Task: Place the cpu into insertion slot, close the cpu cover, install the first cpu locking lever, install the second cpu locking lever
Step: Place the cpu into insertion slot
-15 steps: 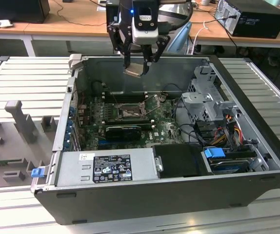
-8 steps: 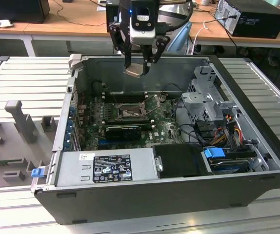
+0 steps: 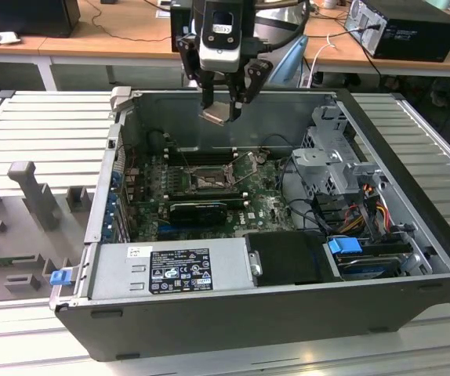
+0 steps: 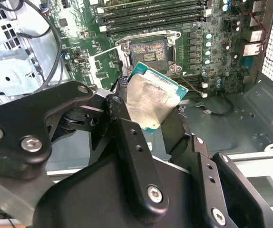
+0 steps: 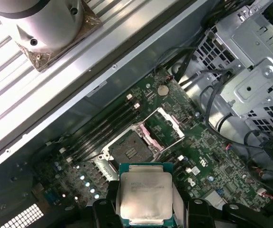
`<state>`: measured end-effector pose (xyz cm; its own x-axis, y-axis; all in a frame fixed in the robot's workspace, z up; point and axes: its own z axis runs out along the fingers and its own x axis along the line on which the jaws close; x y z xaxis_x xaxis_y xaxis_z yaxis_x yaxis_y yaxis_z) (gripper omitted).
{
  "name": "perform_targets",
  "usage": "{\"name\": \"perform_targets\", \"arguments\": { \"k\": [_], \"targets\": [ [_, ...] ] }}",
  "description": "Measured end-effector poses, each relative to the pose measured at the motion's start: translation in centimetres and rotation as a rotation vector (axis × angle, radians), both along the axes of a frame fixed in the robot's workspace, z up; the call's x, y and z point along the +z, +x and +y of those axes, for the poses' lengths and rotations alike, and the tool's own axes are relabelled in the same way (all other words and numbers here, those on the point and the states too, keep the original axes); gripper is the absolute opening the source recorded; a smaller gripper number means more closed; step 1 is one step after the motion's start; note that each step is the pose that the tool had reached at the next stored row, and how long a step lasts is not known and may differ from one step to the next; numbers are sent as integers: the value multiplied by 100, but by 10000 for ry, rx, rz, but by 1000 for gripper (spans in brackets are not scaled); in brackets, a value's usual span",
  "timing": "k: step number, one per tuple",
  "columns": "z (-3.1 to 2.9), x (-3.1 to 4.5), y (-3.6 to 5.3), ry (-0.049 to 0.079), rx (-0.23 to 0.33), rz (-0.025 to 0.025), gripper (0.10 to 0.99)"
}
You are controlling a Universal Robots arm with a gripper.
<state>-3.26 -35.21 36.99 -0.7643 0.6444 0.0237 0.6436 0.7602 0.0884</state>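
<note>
My jaws gripped the cpu point(image 5: 146, 194) by its edges, well above the insertion slot point(image 5: 129, 149), w/ the cpu cover point(image 5: 167, 127) standing open, prob. to leave it clear.

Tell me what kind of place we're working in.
Probably a computer workshop or lab: an open computer case lies on a slatted metal bench, wooden desks stand behind, and the gripper holds a cpu.

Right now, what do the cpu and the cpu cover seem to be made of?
cpu: likely a metal lid, dull silver with smeary patches, on a green board whose edge shows around it. cpu cover: probably thin sheet steel, bright and bare, going by its pale shine and slim frame.
</note>
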Motion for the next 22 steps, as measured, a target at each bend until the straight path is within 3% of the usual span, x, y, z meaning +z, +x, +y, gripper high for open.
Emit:
{"name": "perform_targets", "arguments": {
  "k": [22],
  "targets": [
    [0, -4, 0, 0, -1607, 0, 529]
  ]
}}
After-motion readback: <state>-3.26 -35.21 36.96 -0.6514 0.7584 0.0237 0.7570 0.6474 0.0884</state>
